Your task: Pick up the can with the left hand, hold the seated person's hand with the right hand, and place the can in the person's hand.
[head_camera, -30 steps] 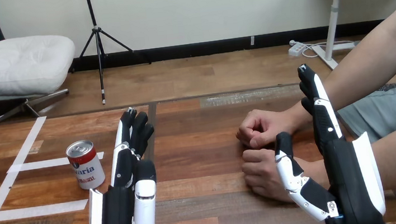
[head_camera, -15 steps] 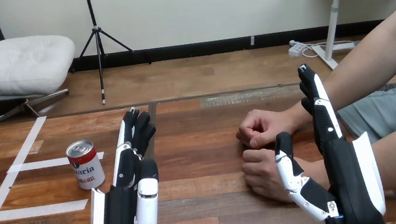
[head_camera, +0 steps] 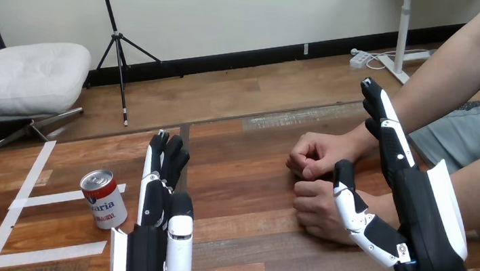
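A small red and white can (head_camera: 103, 199) with a silver top stands upright on the wooden table (head_camera: 241, 169) at the left. My left hand (head_camera: 155, 220) rises just right of the can, fingers straight and open, apart from it. At the right my right hand (head_camera: 403, 185) is open, fingers pointing up and thumb spread. The person's two hands rest on the table as loose fists: the farther one (head_camera: 318, 154) and the nearer one (head_camera: 317, 208). My right thumb stands in front of the nearer fist's wrist; I cannot tell whether they touch.
White tape strips (head_camera: 40, 199) mark the table's left part around the can. The person's forearms (head_camera: 449, 77) come in from the right edge. Bare wood lies between my two hands.
My left hand has drifted slightly to the right. The can, my right hand and the person's hands have stayed put.
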### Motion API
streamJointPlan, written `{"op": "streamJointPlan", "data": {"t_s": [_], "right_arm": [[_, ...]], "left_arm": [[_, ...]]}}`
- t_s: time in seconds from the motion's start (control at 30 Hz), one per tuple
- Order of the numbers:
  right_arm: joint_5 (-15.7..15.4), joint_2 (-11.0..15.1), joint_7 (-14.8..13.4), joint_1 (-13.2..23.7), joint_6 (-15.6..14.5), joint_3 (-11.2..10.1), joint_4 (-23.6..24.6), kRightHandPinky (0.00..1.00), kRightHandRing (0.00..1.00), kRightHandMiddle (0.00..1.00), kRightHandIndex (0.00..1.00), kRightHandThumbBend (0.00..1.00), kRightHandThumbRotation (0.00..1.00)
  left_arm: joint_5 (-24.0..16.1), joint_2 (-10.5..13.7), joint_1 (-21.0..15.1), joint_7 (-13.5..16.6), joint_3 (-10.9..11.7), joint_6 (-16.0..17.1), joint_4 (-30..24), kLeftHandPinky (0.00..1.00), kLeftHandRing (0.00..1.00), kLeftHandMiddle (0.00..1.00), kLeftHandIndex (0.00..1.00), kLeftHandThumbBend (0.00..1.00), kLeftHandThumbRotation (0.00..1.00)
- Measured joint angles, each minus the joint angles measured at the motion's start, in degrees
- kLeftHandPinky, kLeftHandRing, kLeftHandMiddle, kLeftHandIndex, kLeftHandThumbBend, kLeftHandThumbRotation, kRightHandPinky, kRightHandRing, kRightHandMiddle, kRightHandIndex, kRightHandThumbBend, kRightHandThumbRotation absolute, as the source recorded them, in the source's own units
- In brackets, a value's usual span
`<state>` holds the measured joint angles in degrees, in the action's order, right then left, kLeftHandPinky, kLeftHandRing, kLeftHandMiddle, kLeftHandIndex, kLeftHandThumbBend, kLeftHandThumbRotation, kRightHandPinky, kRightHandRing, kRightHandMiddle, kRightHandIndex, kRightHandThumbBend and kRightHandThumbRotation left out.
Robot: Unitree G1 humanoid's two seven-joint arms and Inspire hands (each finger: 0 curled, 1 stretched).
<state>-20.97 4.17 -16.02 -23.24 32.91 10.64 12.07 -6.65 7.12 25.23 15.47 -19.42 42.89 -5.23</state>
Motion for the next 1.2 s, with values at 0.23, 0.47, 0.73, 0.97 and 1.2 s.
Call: {"op": "streamJointPlan", "data": {"t_s": [0.23,0.47,0.73,0.97,1.2], "right_arm": [[0.50,0.00,0.24,0.01,0.01,0.01,0.00,1.00,1.00,1.00,0.99,0.00,0.00],[0.77,0.00,0.40,0.01,0.01,0.00,0.00,1.00,1.00,1.00,0.99,0.00,0.00],[0.58,0.00,0.42,0.02,0.01,0.00,0.00,1.00,1.00,1.00,0.99,0.00,0.00],[0.79,0.00,0.45,0.10,0.01,-0.01,0.00,1.00,1.00,1.00,0.99,0.00,0.00],[0.74,-0.04,0.46,0.27,-0.06,-0.01,0.00,1.00,1.00,1.00,0.99,0.00,0.00]], "left_arm": [[-0.35,0.00,0.00,0.07,0.14,0.00,0.00,0.95,0.92,0.94,0.97,0.28,0.98],[-0.96,0.00,0.00,0.34,0.36,0.06,0.00,0.96,0.94,0.95,0.97,0.25,0.95],[-1.83,-0.04,-0.01,1.22,1.32,0.34,0.00,0.98,0.97,0.98,0.99,0.24,0.62],[-3.44,-0.34,-0.20,2.85,3.07,0.52,0.00,0.97,0.98,0.98,0.98,0.32,0.36],[-5.16,-0.57,-0.64,4.72,4.84,0.54,-0.10,0.98,0.99,0.99,0.99,0.38,0.29]]}}
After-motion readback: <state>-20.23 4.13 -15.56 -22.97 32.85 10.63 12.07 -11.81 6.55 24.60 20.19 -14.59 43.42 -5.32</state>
